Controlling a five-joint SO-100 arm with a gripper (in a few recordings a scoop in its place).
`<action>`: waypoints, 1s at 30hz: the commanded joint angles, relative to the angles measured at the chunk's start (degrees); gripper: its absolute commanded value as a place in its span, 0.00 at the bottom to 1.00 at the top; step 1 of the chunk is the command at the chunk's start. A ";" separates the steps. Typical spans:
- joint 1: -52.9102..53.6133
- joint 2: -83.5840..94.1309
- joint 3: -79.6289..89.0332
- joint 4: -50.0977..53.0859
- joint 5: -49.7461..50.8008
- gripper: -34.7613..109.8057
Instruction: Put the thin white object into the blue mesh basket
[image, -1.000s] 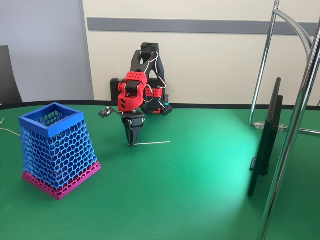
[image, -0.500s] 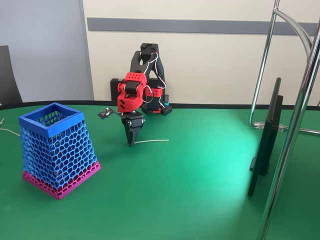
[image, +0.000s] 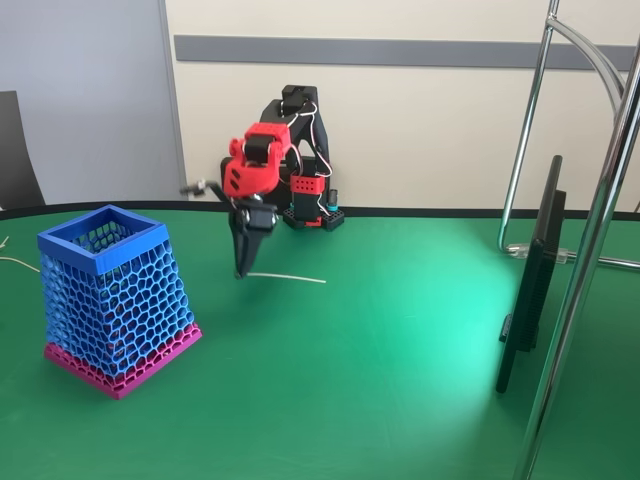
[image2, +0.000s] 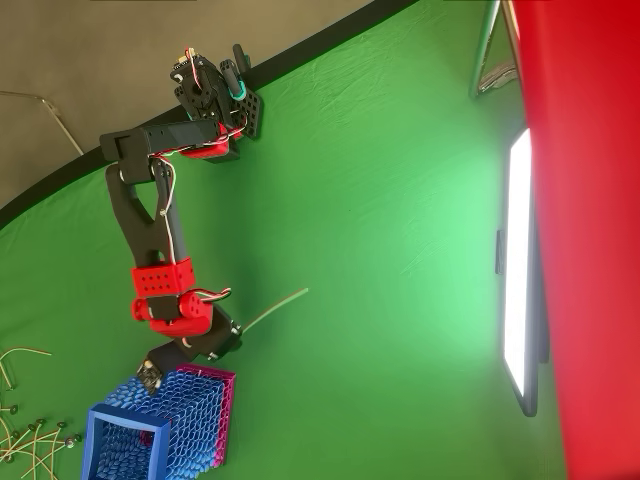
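The thin white object (image: 287, 277) hangs nearly level just above the green table, held at its left end; the overhead view shows the thin white object (image2: 277, 308) running to the right from the gripper. My gripper (image: 239, 272) points down and is shut on that end, a short way right of the blue mesh basket (image: 108, 298). Seen from overhead, the gripper (image2: 236, 336) is just right of the blue mesh basket (image2: 165, 428), level with its upper mesh. The basket stands upright with its open top showing.
A dark monitor (image: 531, 278) stands edge-on at the right, with chrome stand tubes (image: 590, 250) around it. The arm's base (image: 305, 205) is at the table's far edge. Thin pale cords (image2: 30, 432) lie left of the basket.
The gripper has risen and swung left toward the basket, carrying the white object with it. The object's free end has lifted off the table.
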 joint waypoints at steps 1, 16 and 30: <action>0.88 5.27 -7.21 -2.02 -0.35 0.27; 10.02 11.87 -11.07 -31.55 -21.62 0.26; 16.17 9.05 -1.85 -66.01 -42.63 0.26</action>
